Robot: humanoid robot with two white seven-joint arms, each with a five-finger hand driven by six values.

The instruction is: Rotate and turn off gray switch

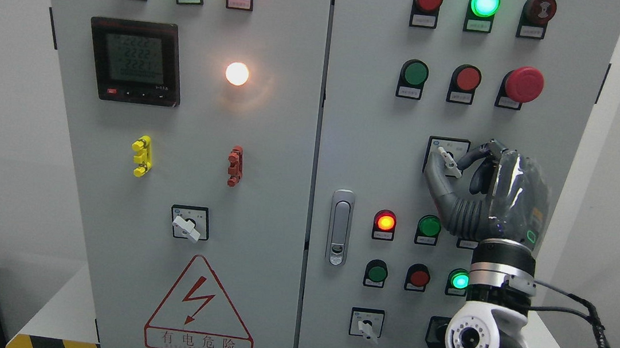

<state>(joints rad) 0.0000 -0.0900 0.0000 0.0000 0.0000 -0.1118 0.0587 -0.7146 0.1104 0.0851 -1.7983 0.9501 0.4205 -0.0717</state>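
Note:
The gray rotary switch (448, 161) sits on a black-framed plate (441, 144) in the middle of the cabinet's right door, with its small pale lever tilted from upper left to lower right. My right hand (453, 162) reaches up from the lower right and closes on this lever. The thumb (434, 174) presses from the left, and the curled fingers (476, 154) come over from the right. The thumb hides the plate's lower left part. My left arm is out of view.
Two similar rotary switches sit on the left door (187, 226) and low on the right door (368, 325). Around my hand are a red mushroom button (524, 84), lit red (385, 222) and green (429, 226) lamps, and the door latch (340, 227).

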